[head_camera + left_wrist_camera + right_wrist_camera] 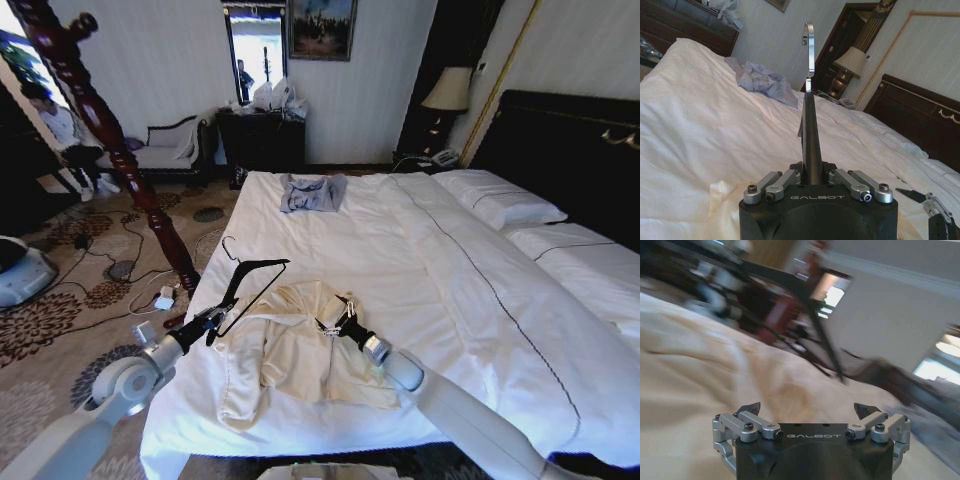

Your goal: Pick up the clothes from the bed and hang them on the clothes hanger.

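The left gripper [212, 325] clamps the clothes hanger [252, 282] upright beside the clothes [300, 350], on the bed's [420, 260] near-left part; the right gripper [335, 318], jaws spread, hovers over the garment, apparently for grasping.

Bed [420, 240]: wide, white duvet w/ thin dark stripe, white pillows at dark headboard. Clothes [300, 350]: cream long-sleeved shirt, spread roughly flat, with some wrinkles, on the duvet near the bed's foot edge, one sleeve trailing toward that edge. Hanger [250, 285]: slim black, silver wire hook, raised above the duvet just beside the shirt's collar end, clamped in left gripper [215, 322], hook pointing up the bed.
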Tool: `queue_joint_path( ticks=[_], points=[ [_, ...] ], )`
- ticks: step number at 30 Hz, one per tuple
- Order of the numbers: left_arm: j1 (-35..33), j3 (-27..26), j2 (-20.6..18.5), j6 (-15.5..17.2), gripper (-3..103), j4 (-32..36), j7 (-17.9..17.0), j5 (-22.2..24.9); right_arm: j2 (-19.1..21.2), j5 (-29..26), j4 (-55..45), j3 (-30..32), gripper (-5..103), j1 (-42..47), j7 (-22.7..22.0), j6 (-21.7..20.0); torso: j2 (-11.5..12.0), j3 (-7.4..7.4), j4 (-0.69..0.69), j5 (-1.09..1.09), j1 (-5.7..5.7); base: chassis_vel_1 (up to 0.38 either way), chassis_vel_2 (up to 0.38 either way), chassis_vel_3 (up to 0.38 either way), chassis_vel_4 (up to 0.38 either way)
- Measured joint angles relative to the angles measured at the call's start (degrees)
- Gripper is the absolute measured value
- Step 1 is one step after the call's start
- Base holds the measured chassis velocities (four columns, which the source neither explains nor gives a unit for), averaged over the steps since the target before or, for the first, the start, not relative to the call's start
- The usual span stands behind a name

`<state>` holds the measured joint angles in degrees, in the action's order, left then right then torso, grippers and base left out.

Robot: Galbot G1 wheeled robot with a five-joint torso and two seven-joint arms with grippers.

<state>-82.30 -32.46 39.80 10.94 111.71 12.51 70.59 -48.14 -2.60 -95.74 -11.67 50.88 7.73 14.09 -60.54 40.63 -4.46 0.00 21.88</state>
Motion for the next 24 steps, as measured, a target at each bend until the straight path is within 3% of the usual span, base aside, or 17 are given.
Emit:
queue_joint_path(
  ticks=[2,3,4,5,6,7,14,19,21,22,24],
  points=[
    [-0.01,0.30,-0.14,-0.01,18,0.01,-0.04,-0.27,0.45,-0.36,0.46,-1.11,100,-1.52,3.38,0.76,0.00,0.00,0.01,0.01,0.00,0.000,0.000,0.000,0.000],
    [-0.04,0.71,-0.25,-0.07,18,0.03,-0.03,-0.91,0.97,-0.78,1.47,-2.19,100,-3.82,9.95,1.81,0.00,0.00,0.01,0.00,0.00,0.000,0.000,0.000,0.000],
    [0.00,0.89,-0.29,-0.14,18,0.03,-0.04,-1.15,1.13,-1.40,1.97,-2.60,100,-4.80,13.71,2.14,0.00,0.00,0.01,0.00,0.00,0.000,0.000,0.000,0.000],
    [0.00,0.89,-0.29,-0.14,18,0.03,-0.04,-1.15,1.13,-1.40,1.97,-2.60,100,-4.80,13.71,2.14,0.00,0.00,0.01,0.00,0.00,0.000,0.000,0.000,0.000],
    [0.13,1.06,-0.29,-0.18,18,0.02,-0.18,-1.25,1.40,-2.54,2.60,-3.47,100,-6.09,18.23,2.19,0.00,0.00,0.01,0.00,0.00,0.000,0.000,0.000,0.000],
    [0.23,1.11,-0.29,-0.21,18,0.10,-0.33,-1.25,1.77,-3.44,3.11,-4.72,100,-7.45,19.82,1.45,0.00,0.00,0.01,0.01,0.01,0.000,0.000,0.000,0.000],
    [-0.05,0.95,-0.30,-0.29,18,0.92,-0.54,-1.01,1.76,-4.09,5.13,-5.44,102,-9.56,17.57,-1.43,0.00,0.00,0.01,0.01,0.00,0.000,0.000,0.000,0.000],
    [-0.02,1.38,-0.25,-0.43,18,1.46,-0.73,-1.03,2.62,-4.26,7.04,-4.77,87,-9.52,14.87,-2.72,0.00,0.00,0.00,0.00,0.00,0.000,0.000,0.000,0.000],
    [0.12,1.76,-0.25,-0.43,18,1.74,-0.81,-1.03,3.12,-3.51,7.75,-3.92,82,-9.32,16.01,-2.62,0.00,0.00,0.01,0.01,0.00,0.000,0.000,0.000,0.000],
    [0.33,2.15,-0.24,-0.43,18,1.98,-0.89,-1.03,3.52,-2.78,8.28,-3.14,70,-9.14,17.60,-2.26,0.00,0.00,-0.01,0.00,0.00,0.000,0.000,0.000,0.000],
    [0.43,2.32,-0.24,-0.43,18,2.13,-0.99,-1.03,3.67,-2.58,8.49,-2.71,70,-9.03,18.71,-1.99,0.00,0.00,-0.01,0.00,0.00,0.000,0.000,0.000,0.000]
  ],
)
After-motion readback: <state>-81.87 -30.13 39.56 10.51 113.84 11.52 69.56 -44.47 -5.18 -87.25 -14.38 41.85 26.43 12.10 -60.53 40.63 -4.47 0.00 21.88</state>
